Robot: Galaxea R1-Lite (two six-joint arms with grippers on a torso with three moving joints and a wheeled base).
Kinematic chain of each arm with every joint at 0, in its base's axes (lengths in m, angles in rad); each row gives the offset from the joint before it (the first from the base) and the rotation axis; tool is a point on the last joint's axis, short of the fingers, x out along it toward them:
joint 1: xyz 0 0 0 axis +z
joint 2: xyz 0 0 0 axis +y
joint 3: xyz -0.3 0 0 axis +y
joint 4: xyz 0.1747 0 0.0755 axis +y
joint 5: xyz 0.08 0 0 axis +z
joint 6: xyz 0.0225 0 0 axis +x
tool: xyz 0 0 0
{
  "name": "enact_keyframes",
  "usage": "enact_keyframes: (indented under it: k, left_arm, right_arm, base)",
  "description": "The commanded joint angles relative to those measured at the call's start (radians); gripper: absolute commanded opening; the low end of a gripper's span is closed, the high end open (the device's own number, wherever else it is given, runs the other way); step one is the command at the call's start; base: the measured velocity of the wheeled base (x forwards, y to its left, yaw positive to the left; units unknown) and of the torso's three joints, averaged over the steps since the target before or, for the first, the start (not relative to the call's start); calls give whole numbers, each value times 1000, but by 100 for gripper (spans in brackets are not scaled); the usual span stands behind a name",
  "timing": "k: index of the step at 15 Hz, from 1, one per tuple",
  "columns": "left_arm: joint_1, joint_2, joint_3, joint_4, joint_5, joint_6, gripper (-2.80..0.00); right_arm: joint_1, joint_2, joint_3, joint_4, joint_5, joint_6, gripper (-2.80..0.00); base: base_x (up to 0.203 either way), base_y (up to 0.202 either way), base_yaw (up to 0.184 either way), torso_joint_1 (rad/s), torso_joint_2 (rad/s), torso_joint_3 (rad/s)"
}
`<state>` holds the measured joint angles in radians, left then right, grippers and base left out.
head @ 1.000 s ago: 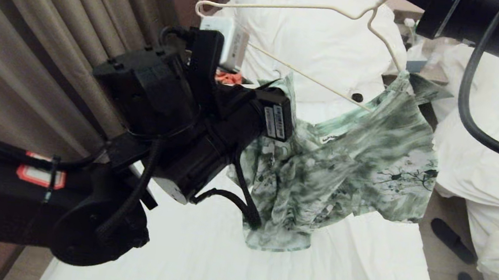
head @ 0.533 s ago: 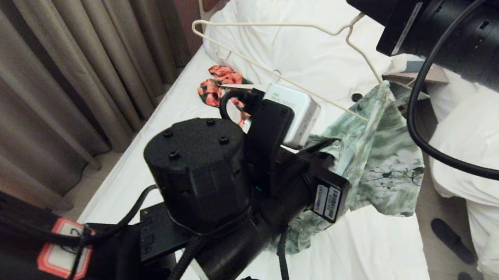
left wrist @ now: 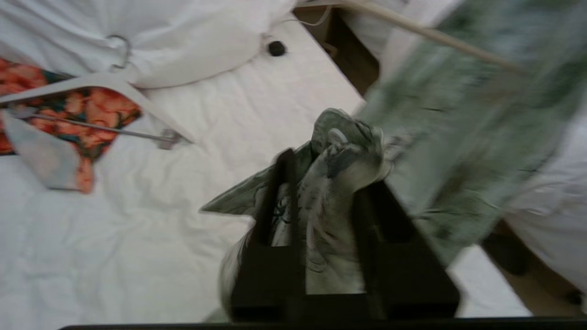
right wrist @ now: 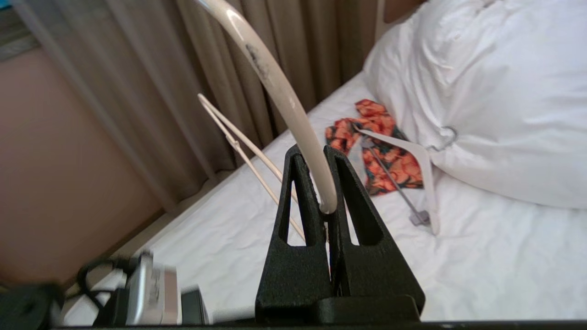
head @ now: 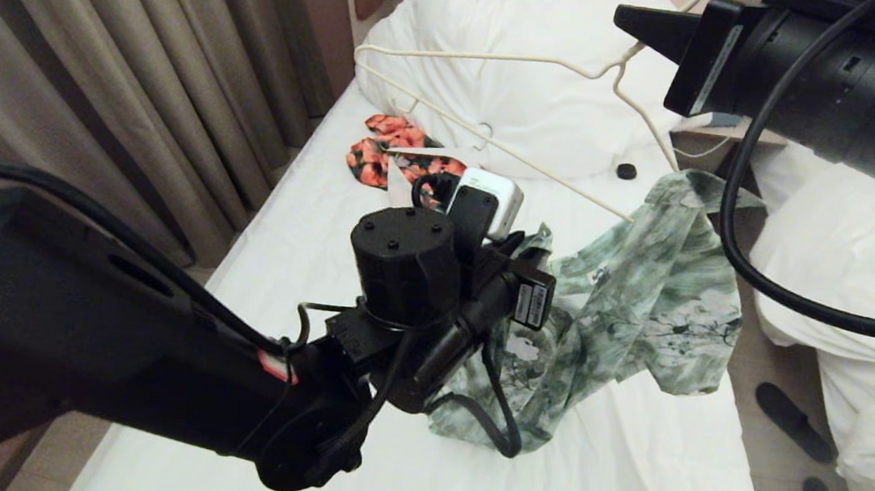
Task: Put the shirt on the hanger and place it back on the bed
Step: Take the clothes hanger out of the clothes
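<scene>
Right claw [right wrist: 321, 201] clamped tight on the hook of the cream wire hanger [head: 505, 61], held high above the far end of the bed [head: 624, 477]. Green-and-white shirt [head: 643, 300] draped from the hanger's right end down to the sheet. Left claw [left wrist: 323, 192] low at centre, parted a little with a bunched fold of shirt between its fingers. Orange-red garment [head: 382, 154] under a white flat hanger [right wrist: 412, 151] far left, by the pillow [head: 534, 101].

In my head view the left arm covers the lower left part of the shirt [head: 643, 300] and partly hides the left end effector. The hanger [head: 506, 59] hook vanishes behind the right arm, upper right. Left wrist view smears the shirt at right.
</scene>
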<state>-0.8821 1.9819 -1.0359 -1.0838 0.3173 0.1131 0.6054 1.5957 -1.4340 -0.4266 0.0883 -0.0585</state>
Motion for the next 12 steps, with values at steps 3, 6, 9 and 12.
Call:
enact_keyframes:
  k: [3,6,9,12]
  left_arm:
    - [83,5,-24,16,-26,83,0]
    - [165,-30,-26,150,-57,170,0]
    - [135,-55,-2,126,-85,136,-169]
    - [79,-58,32,2,-88,113,-280]
  right_arm:
    - [-43,-13,-4,-2,2,-1,-280]
    - [-83,-16,-11,-2,2,-7,-280]
    - [-83,-15,-6,-1,7,-7,-280]
    - [-55,-6,-1,1,8,2,-280]
  base:
    - [0,0,0,0,0,0]
    - [0,0,0,0,0,0]
    - [0,0,0,0,0,0]
    - [0,0,0,0,0,0]
